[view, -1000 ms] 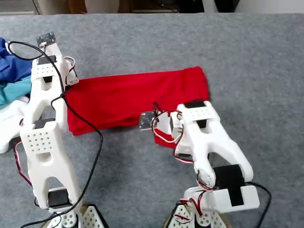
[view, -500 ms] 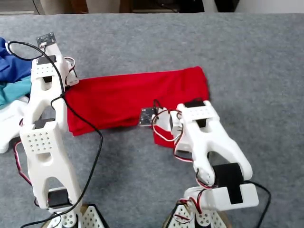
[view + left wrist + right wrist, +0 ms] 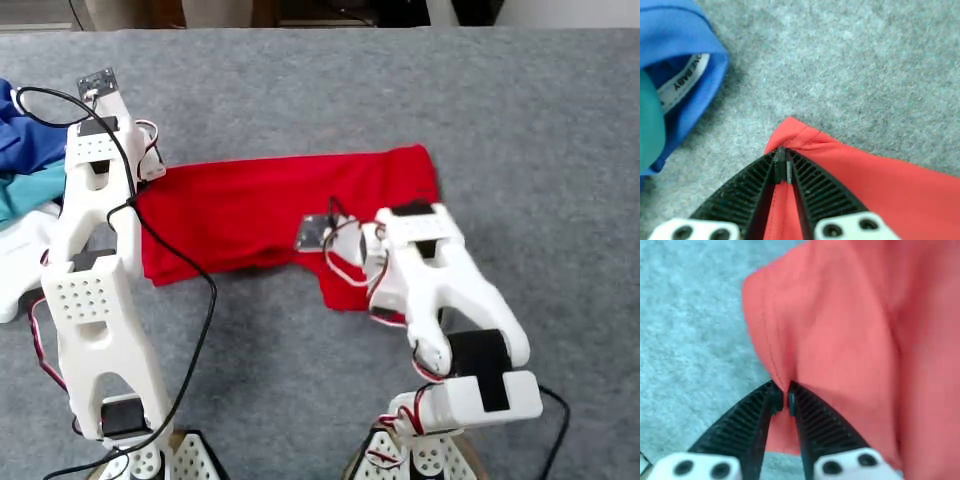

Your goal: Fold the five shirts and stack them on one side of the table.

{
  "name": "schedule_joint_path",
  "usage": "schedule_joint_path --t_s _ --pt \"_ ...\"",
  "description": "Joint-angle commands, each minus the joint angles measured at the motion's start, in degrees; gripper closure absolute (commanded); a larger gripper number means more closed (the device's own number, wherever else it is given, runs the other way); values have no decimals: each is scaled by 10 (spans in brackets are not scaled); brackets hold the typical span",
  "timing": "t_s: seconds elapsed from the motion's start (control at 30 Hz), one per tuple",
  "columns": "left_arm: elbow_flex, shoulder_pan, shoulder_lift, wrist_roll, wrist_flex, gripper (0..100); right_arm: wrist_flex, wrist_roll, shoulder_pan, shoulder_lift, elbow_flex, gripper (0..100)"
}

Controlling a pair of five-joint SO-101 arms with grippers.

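A red shirt lies stretched across the middle of the grey table. My left gripper is shut on its left far corner, close to the pile of shirts. My right gripper is shut on a pinched fold of red cloth at the shirt's near edge. In the high view the right arm covers that grip, and a red flap hangs out below the shirt's near edge beside it. The left arm stands along the shirt's left end.
At the table's left edge lies a heap of other shirts: a blue one, a teal one and a white one. The blue shirt lies close to my left gripper. Bare grey table stretches to the right and far side.
The right arm has shifted a little and its gripper has just shut on the red cloth, and the near flap lies much as before beside it. The left arm has kept still.
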Motion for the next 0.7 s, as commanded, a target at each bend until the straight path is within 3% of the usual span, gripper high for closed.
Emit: schedule_joint_path --t_s 0.0,0.2,0.67 --pt "-23 1 -7 -5 5 979 55 -7 10 0 -94 995" --pt "-23 1 -7 -5 5 979 115 0 9 24 -228 995" --pt "-23 1 -7 -6 5 979 258 91 10 266 -604 995"
